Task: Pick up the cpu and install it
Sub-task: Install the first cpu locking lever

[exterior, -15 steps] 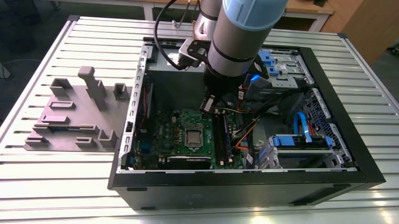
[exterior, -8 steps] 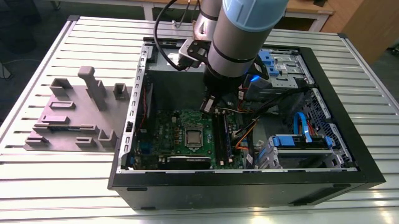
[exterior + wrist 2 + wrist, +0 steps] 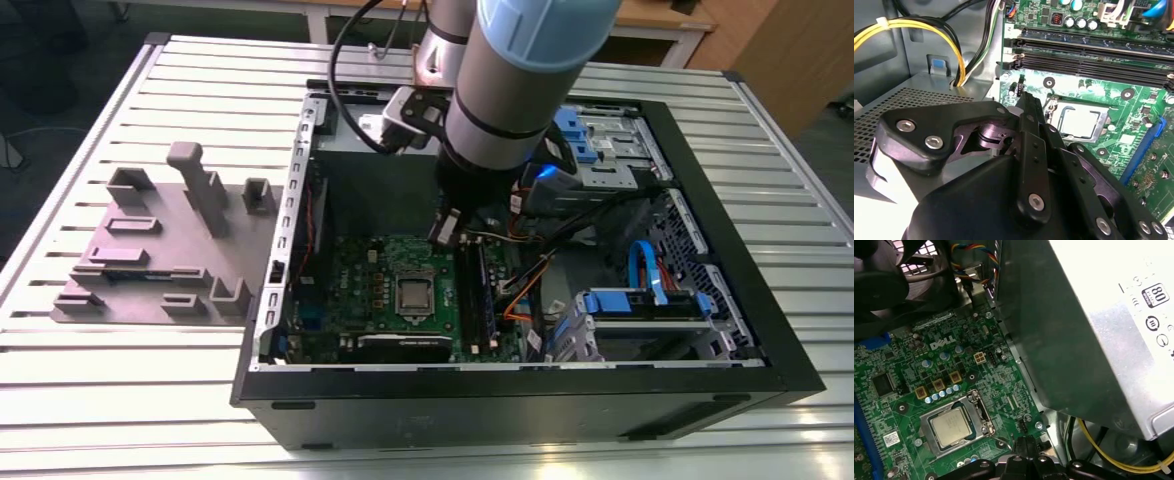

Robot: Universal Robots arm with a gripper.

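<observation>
The cpu, a flat silver-grey square, lies inside the metal socket frame of the green motherboard. Both wrist views show it as well, cpu and cpu. My gripper hangs inside the open computer case, a little above the board and just beside the socket, toward the power supply. Its black fingertips are pressed together and hold nothing; the gripper is shut and clear of the chip.
The large grey power-supply box stands close beside the gripper, with yellow cables next to it. Memory slots run along one side of the socket. A grey fixture block sits on the slatted table at the exterior view's left.
</observation>
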